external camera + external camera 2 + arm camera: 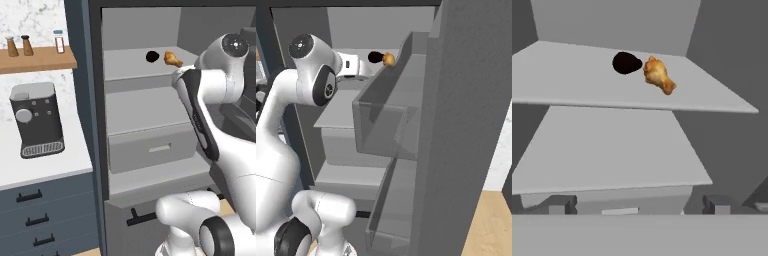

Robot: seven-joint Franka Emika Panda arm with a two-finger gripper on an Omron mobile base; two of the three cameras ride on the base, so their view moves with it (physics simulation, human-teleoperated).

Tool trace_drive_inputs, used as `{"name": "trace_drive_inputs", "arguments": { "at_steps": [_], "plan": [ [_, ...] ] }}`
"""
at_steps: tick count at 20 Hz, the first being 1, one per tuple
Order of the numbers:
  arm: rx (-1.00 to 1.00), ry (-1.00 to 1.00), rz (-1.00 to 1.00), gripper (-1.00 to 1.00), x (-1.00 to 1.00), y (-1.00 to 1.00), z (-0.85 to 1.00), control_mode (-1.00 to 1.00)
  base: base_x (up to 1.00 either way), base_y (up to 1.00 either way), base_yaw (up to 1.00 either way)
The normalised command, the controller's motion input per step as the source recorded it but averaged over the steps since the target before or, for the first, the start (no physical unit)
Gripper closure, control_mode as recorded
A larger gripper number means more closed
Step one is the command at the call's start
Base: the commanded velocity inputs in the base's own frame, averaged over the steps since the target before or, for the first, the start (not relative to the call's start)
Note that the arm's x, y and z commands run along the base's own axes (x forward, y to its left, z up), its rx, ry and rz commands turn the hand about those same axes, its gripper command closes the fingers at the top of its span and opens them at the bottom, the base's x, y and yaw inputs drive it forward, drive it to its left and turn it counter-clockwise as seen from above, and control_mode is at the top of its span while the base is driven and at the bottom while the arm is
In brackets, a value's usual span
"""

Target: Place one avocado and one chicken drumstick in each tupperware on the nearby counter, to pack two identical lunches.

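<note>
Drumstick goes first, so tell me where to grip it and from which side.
Grip the chicken drumstick across its thick meaty end, coming in from the fridge's open front. It lies flat on the upper shelf, narrow end toward the front, with the dark avocado close beside it.

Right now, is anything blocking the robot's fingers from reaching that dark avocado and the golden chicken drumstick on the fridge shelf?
Nothing visible does. The dark round avocado and the golden-brown chicken drumstick lie side by side on the upper grey fridge shelf, with bare shelf in front of them and the open fingers some way back.
</note>
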Motion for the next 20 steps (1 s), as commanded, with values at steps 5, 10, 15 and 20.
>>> {"name": "trace_drive_inputs", "arguments": {
  "at_steps": [5,10,15,20],
  "plan": [
    [-0.09,-0.01,0.00,-1.00,0.26,-0.29,0.08,-1.00,0.00,0.00,0.00],
    [0.00,0.00,0.00,-1.00,0.23,-0.21,0.14,-1.00,0.00,0.00,0.00],
    [0.03,0.02,0.00,-1.00,0.32,0.00,0.00,-1.00,0.00,0.00,0.00],
    [0.04,0.07,0.02,-1.00,0.54,-0.09,0.00,-1.00,0.00,0.00,0.00]
  ]
}}
